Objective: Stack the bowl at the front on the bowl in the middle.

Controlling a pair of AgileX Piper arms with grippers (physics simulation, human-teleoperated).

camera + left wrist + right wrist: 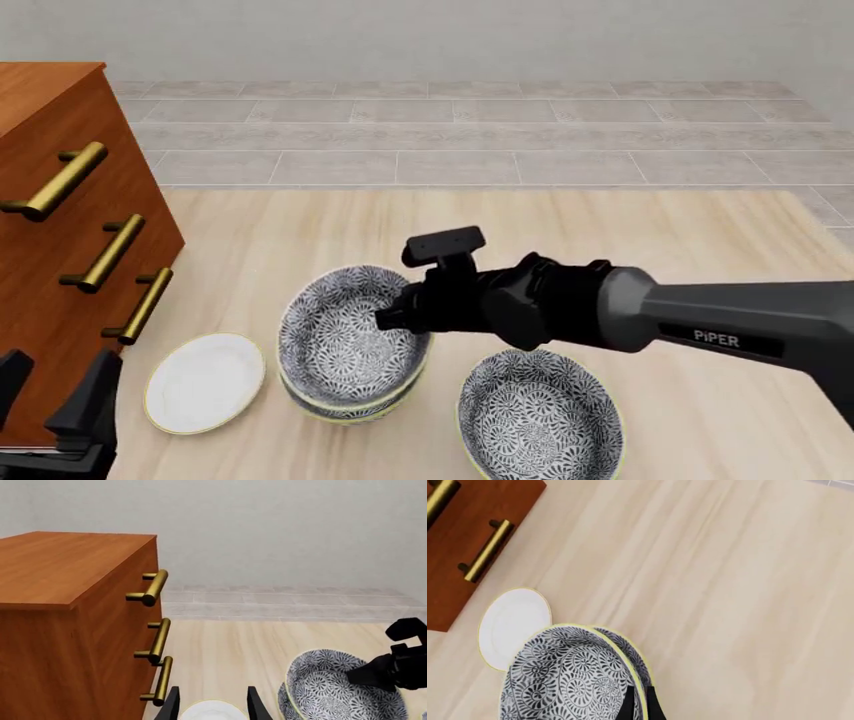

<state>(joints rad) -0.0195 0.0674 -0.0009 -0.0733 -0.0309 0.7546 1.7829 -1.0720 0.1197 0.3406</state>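
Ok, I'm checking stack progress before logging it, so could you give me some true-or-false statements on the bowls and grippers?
1. The right gripper pinches the rim of the upper bowl, which sits in the lower bowl. True.
2. The white plate lies inside a bowl. False: it lies flat on the table, beside the stack.
3. A third bowl stands alone, apart from the stack. True.
4. The left gripper holds a bowl. False: it is open and holds nothing.
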